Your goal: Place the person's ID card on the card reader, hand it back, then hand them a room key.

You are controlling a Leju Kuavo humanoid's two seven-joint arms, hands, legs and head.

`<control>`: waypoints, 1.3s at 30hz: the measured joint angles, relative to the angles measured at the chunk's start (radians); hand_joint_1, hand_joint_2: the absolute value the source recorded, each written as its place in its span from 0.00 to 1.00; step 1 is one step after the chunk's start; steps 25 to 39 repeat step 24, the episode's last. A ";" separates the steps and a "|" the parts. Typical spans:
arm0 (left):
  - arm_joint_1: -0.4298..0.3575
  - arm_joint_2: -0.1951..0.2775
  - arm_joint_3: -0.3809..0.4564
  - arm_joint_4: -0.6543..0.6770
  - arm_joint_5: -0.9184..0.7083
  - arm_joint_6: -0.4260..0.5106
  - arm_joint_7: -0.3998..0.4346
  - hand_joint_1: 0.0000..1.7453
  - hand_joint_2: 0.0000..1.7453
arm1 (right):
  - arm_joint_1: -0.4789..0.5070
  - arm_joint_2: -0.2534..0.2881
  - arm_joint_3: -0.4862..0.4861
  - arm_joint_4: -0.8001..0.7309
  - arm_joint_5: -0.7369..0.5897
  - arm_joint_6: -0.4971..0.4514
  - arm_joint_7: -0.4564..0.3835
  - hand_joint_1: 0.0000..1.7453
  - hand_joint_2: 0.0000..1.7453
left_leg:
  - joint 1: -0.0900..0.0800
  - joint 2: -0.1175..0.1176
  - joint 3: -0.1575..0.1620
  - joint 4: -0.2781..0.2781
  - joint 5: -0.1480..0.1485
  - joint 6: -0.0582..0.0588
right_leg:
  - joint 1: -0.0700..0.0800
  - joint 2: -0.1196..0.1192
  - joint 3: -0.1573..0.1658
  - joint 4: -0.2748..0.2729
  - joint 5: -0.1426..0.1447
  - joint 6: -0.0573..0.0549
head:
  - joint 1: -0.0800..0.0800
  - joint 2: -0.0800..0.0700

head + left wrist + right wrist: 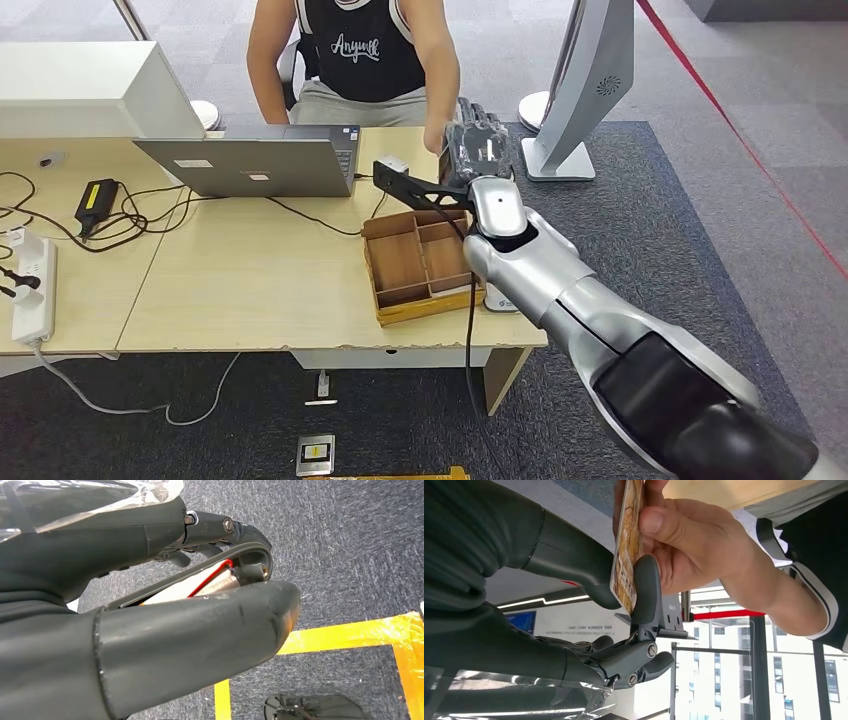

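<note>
My right hand [478,142] reaches over the table's far edge toward a seated person [355,55]. In the right wrist view a yellowish patterned card [625,545] stands edge-on, pinched between my thumb [574,562] and a dark finger [646,587]. The person's hand [694,542] grips the same card from the other side. I cannot tell whether it is the ID card or the room key. My left hand [150,630] hangs over the carpet and holds nothing. A small white device [392,164] with a cable lies near the laptop.
A wooden compartment tray [420,310] sits under my right forearm, with a white object [500,300] beside it. An open laptop [250,165], a black charger [96,200] with cables and a power strip [32,290] lie to the left. A grey stand [580,90] rises on the right.
</note>
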 joint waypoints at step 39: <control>0.003 0.004 -0.016 0.000 0.000 0.000 0.000 0.00 0.00 | -0.004 -0.005 0.037 0.129 -0.042 -0.057 0.009 0.00 0.00 | 0.000 0.000 0.000 0.000 0.000 0.000 | 0.000 0.000 0.000 0.000 0.000 0.000 | 0.000 0.000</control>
